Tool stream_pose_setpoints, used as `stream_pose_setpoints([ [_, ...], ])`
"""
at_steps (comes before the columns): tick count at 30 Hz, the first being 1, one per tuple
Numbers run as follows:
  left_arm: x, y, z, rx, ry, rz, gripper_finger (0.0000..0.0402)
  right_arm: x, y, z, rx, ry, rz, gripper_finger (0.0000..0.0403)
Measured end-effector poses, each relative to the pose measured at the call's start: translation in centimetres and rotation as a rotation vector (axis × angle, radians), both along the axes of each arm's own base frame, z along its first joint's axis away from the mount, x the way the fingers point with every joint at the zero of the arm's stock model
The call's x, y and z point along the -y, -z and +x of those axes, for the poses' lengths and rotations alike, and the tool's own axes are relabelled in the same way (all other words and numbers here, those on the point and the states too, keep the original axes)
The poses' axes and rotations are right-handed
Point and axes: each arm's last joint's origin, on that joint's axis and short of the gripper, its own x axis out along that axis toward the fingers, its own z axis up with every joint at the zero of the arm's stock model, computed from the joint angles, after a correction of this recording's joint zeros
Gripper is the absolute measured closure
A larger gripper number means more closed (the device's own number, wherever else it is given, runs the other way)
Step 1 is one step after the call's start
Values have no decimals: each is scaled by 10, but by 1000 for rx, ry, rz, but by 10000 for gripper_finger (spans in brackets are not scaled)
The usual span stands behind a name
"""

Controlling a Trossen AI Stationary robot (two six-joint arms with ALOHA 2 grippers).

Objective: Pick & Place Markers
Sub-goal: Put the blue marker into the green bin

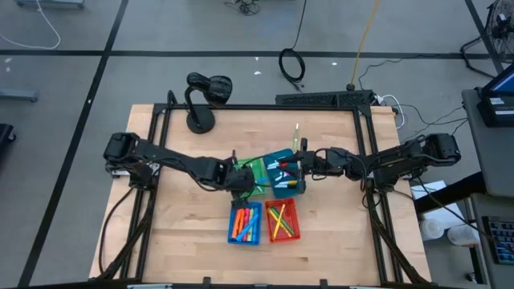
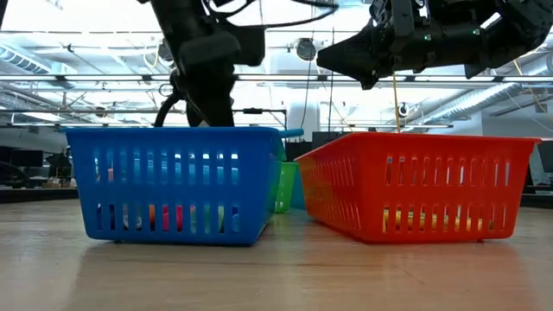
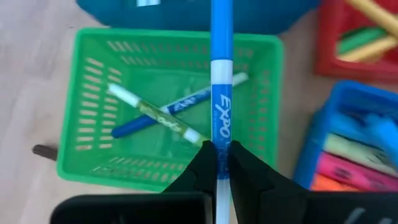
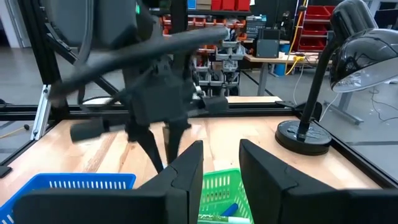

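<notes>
1. Table (image 1: 185, 233) is carrying four small bins clustered at its middle, with both arms meeting over them.
2. Green bin (image 3: 93, 93) is sitting directly under the left gripper (image 3: 217, 163) and is already holding two crossed markers (image 3: 163, 113); aiming for its open centre looks wise.
3. Right gripper (image 4: 221, 163) is hovering beside it, fingers partly apart and holding nothing; it should probably be keeping clear.
4. Blue Expo marker (image 3: 221, 93) is being pinched by the left gripper near one end; lowering before letting go would likely be stopping any bounce.
</notes>
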Motion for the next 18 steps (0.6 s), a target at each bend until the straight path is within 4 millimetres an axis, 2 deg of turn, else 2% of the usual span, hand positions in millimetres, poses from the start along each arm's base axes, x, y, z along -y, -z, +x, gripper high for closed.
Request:
stream_pose_setpoints([
  [7, -14, 18, 8, 17, -270, 9, 381, 0, 0, 0, 3, 0, 0, 312],
  [11, -16, 21, 10, 20, -328, 0, 378, 0, 0, 0, 2, 1, 0, 312],
  [14, -16, 21, 10, 24, -332, -3, 358, 0, 0, 0, 2, 0, 0, 312],
  [18, -14, 21, 9, 20, -319, -1, 311, 0, 0, 0, 1, 0, 0, 312],
])
